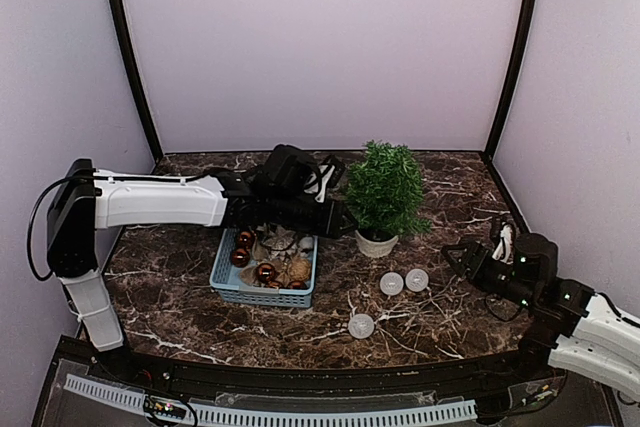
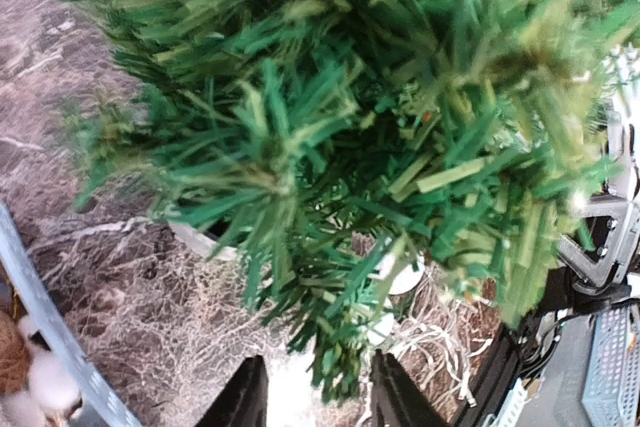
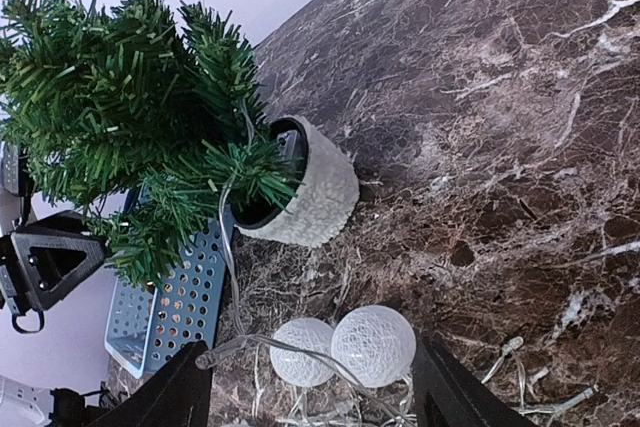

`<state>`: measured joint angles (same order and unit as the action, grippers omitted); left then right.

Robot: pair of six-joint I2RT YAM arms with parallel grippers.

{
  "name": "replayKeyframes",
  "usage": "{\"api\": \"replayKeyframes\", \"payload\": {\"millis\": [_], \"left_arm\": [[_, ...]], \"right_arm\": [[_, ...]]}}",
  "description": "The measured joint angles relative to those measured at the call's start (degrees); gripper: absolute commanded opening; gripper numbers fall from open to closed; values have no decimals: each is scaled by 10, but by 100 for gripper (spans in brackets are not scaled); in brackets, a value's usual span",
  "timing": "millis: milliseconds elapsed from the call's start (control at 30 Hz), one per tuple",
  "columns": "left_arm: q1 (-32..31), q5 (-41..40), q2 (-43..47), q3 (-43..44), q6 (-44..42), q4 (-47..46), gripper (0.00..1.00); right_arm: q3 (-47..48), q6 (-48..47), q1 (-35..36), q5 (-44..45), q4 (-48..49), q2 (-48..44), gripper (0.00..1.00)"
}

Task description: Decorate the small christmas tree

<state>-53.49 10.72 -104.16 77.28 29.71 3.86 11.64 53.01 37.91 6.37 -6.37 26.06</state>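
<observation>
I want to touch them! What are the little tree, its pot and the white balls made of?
The tree looks plastic: stiff, flat, glossy green needles. Its pot seems ceramic or stone, white with a rough pebbly skin. The balls look like wound white thread; a clear wire joins them.

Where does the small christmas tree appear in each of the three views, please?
Top external: small christmas tree near centre.
Left wrist: tree fills most of the frame.
Right wrist: tree at upper left.
Shared landmark: blue basket beside it, in all three.
</observation>
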Motion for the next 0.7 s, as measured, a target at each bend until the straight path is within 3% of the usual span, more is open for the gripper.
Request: {"api": "replayKeyframes", "payload": {"millis": [167, 433, 567, 700], "left_arm": [[0, -23, 37, -14, -9, 8, 58], [2, -68, 112, -58, -16, 12, 74], [2, -80, 137, -83, -15, 11, 76], [3, -85, 157, -106, -14, 12, 74]], "right_arm": [[-6, 12, 2, -2, -20, -19, 63], [-9, 9, 26, -19, -26, 28, 70], [-17, 11, 31, -21, -12, 41, 62], [-30, 5, 32, -21, 8, 77, 45]]}}
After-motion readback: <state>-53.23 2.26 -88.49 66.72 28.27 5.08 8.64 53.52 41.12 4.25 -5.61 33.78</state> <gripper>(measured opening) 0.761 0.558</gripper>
